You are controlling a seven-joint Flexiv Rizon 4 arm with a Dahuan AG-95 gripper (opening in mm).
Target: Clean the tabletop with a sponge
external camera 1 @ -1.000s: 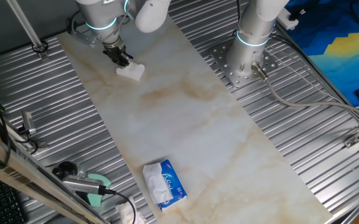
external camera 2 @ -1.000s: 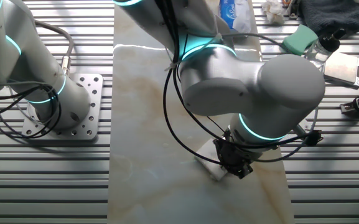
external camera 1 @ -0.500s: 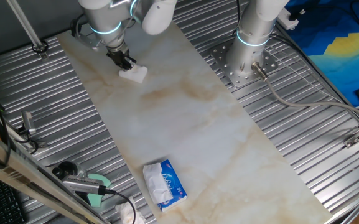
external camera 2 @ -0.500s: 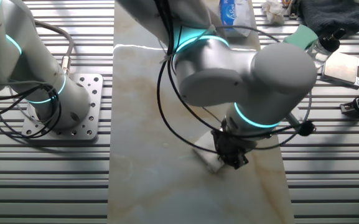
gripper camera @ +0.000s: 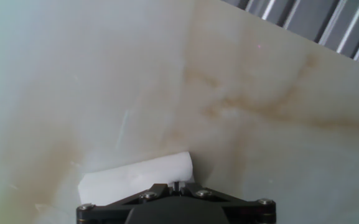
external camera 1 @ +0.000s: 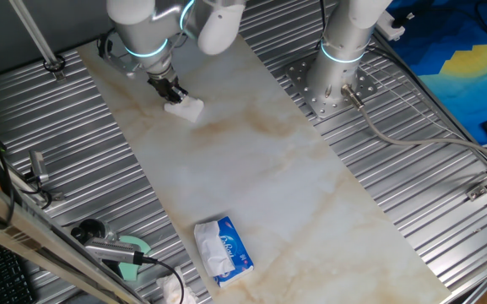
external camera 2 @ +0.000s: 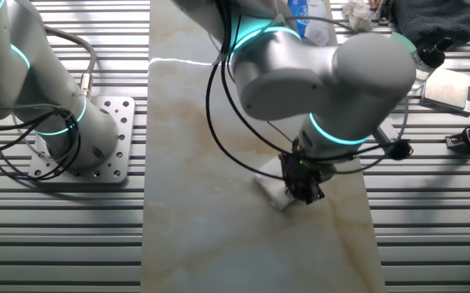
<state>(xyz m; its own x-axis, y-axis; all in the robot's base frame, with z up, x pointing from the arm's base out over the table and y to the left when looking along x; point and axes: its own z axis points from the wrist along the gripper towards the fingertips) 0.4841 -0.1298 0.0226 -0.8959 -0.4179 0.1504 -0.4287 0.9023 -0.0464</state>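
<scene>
You cannot see the gripper's [external camera 2: 304, 189] fingertips in the hand view: it cuts them off at its lower edge, leaving only the black housing, and the same edge crops the sponge [gripper camera: 139, 177]. From the other fixed view, the arm hides part of the sponge and much of the tabletop [external camera 2: 186, 146]. The tissue pack's [external camera 1: 223, 249] print is too small for you to read.

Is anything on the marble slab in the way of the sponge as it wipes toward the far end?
Only the tissue pack, lying near the opposite end of the tabletop. The stretch between it and the sponge, held by the gripper, shows only marble veins.
</scene>
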